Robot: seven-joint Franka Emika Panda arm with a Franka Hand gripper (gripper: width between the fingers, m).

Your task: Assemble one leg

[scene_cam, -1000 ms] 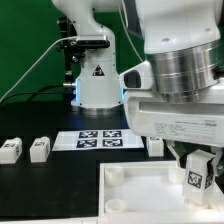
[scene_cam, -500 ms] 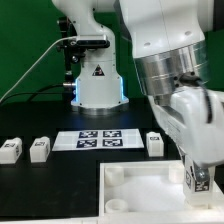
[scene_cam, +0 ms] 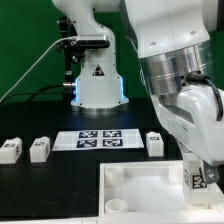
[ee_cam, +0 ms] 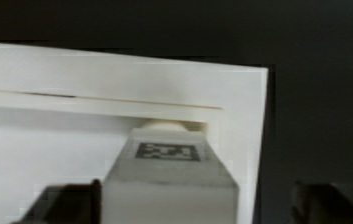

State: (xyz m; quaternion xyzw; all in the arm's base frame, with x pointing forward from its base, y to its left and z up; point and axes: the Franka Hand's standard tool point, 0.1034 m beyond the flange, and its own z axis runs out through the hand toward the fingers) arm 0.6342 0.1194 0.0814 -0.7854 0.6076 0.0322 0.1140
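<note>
**A:** Leg (scene_cam: 197,178) location?

**B:** Loose between the fingers (ee_cam: 63,203), at 2 o'clock over the panel (scene_cam: 140,178) in the exterior view.

**A:** Long axis?

**B:** Near upright. It runs straight out from the fingers, with the tip aimed at the panel's corner. I can't tell whether it touches.

**A:** Next move?

**B:** Probably straight along that axis, with no sideways shift.

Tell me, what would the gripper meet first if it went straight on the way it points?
Probably the panel: the leg loose in the jaws points at a corner socket and would touch there first. Depth is unclear.
</note>
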